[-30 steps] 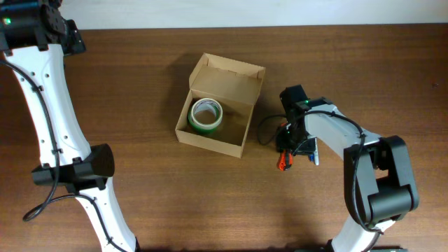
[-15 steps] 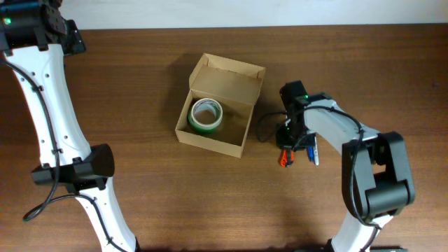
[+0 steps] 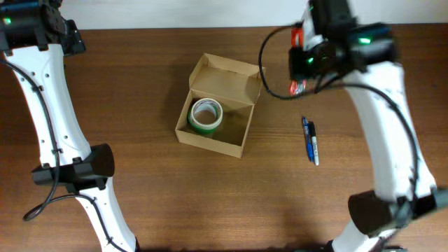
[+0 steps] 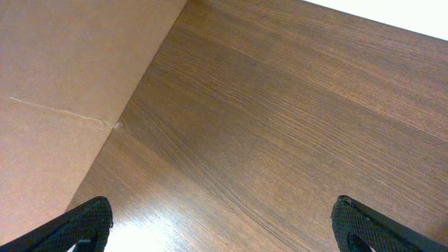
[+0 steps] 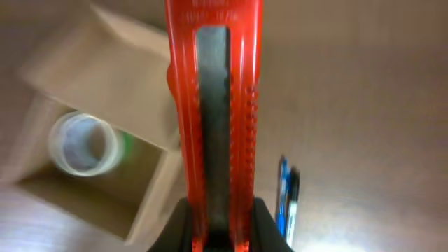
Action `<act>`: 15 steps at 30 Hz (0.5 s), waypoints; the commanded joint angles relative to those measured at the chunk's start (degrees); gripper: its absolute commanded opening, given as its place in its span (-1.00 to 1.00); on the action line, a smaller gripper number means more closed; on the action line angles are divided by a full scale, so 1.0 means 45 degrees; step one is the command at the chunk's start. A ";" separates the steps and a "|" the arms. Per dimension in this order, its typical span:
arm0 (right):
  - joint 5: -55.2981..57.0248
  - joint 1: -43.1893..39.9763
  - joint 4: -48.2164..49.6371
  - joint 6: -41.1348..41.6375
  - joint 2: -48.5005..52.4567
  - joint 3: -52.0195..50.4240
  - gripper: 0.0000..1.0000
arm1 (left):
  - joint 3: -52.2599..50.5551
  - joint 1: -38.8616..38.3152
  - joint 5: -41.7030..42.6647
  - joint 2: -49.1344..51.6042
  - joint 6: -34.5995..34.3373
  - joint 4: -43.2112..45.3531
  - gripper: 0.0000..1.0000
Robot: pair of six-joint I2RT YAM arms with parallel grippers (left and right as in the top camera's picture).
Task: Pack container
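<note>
Two white arms stand over a brown wooden table (image 3: 140, 63). The left arm (image 3: 49, 105) runs up the left edge of the overhead view. The right arm (image 3: 388, 119) rises on the right side and bends in toward the middle.

One tan cardboard box (image 3: 234, 129) sits on the table near the middle, its lid flap standing open on the far side. Inside it, in the left part, a roll of green tape (image 3: 206, 115) lies flat with its hole facing up. The right wrist view shows the same box (image 5: 105, 56) and roll (image 5: 84, 143) below and to the left, blurred.

The right gripper (image 3: 299, 66) hangs above the table just right of the box's far corner, not touching the box. Its fingers (image 5: 183, 222) are pinched on the sides of a red cutter (image 5: 213, 105), which reaches straight out beyond the fingertips.

The left gripper (image 4: 227, 227) looks down on bare wood with a flat tan surface at the left of its view. Its fingertips (image 4: 87, 224) are spread wide, with nothing between them.

Two pens (image 3: 310, 140) lie side by side on the table, right of the box and apart from it. One is blue, and the other is white with a dark end.
</note>
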 commanded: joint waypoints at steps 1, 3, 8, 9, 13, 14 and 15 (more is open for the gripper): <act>-0.0272 0.1297 -0.0952 -0.1671 -0.0136 0.1472 -0.90 | 0.0204 0.0044 -0.0141 -0.0379 0.0155 -0.0005 1.00; -0.0175 0.2429 -0.1540 -0.2399 -0.0136 0.1715 -0.91 | 0.0204 0.0044 -0.0141 -0.0379 0.0155 -0.0005 1.00; 0.0821 0.4731 -0.1744 -0.3181 0.0219 0.1253 -0.91 | 0.0204 0.0044 -0.0141 -0.0379 0.0155 -0.0005 1.00; 0.1180 0.5071 -0.1715 -0.3177 0.0408 0.1122 -0.90 | 0.0204 0.0044 -0.0141 -0.0379 0.0155 -0.0005 1.00; 0.1938 0.5877 -0.1375 -0.3288 0.1331 0.0491 -0.89 | 0.0204 0.0044 -0.0141 -0.0379 0.0155 -0.0005 1.00; 0.1885 0.5960 -0.1263 -0.3536 0.1613 0.0330 -0.89 | 0.0204 0.0044 -0.0141 -0.0379 0.0155 -0.0005 1.00; 0.1885 0.6013 -0.1205 -0.3745 0.1919 0.0209 -0.89 | 0.0204 0.0044 -0.0141 -0.0379 0.0155 -0.0005 1.00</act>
